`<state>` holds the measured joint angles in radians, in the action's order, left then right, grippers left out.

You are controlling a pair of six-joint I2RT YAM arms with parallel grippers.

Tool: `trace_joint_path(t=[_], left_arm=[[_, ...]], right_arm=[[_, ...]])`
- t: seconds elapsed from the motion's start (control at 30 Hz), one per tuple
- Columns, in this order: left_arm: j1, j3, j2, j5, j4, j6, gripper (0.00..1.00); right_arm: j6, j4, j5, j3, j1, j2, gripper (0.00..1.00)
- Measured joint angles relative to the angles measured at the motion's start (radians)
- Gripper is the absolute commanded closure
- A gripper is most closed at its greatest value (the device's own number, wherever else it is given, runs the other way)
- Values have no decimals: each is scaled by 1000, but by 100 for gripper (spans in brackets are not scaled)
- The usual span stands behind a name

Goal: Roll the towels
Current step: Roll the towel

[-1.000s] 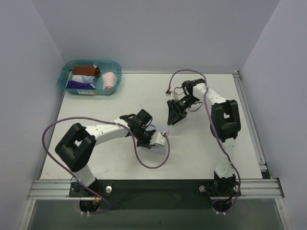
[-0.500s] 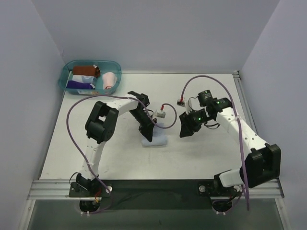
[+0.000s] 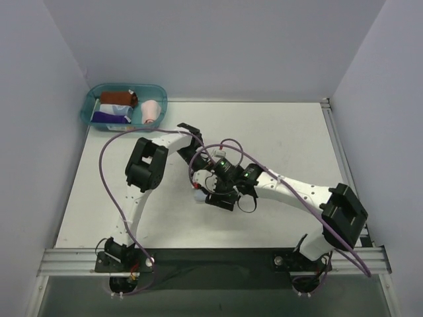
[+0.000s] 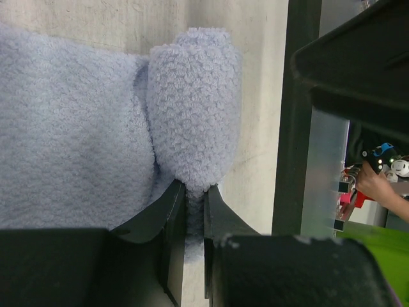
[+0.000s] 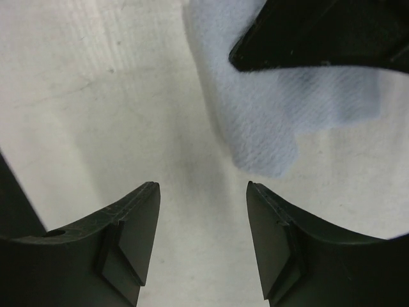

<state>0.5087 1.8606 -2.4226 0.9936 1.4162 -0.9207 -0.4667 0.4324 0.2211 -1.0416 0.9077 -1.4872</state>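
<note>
The light blue towel [image 4: 70, 121] lies on the table, one edge curled into a thick fold [image 4: 192, 102]. My left gripper [image 4: 195, 192] is shut on that fold. From above, only a sliver of the towel [image 3: 198, 196] shows under both grippers at mid-table. My right gripper [image 5: 203, 192] is open over bare table, just short of a towel corner [image 5: 268, 134], with nothing between its fingers. In the top view the left gripper [image 3: 202, 179] and right gripper [image 3: 215, 195] sit close together. The pale pink towel [image 3: 151, 111] lies rolled in the tub.
The teal tub [image 3: 125, 85] stands at the back left corner with brown, purple and white rolled cloths beside the pink one. Purple cables loop over both arms. A metal rail runs along the table's right edge [image 3: 344, 165].
My right arm has swung in from the right to the towel, and its jaws stand wider. The left gripper has kept its hold on the towel.
</note>
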Motion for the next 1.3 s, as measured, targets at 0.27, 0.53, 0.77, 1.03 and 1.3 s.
trace_joint_path(t=[0.27, 0.53, 0.77, 1.03, 1.3], left_arm=[[0, 11, -10, 1, 13, -5, 100], [-2, 12, -12, 0, 18, -5, 100], [-35, -42, 7, 22, -7, 19, 66], [-170, -261, 156, 53, -187, 107, 56], [-356, -354, 264, 34, -296, 121, 55]], right_arm=[[-111, -233, -114, 24, 23, -137, 49], [-179, -299, -74, 42, 8, -203, 90], [-180, -233, 51, -43, -40, -264, 100], [-114, -116, 181, -183, -58, -358, 100], [-20, 75, 282, -251, -61, -402, 100]])
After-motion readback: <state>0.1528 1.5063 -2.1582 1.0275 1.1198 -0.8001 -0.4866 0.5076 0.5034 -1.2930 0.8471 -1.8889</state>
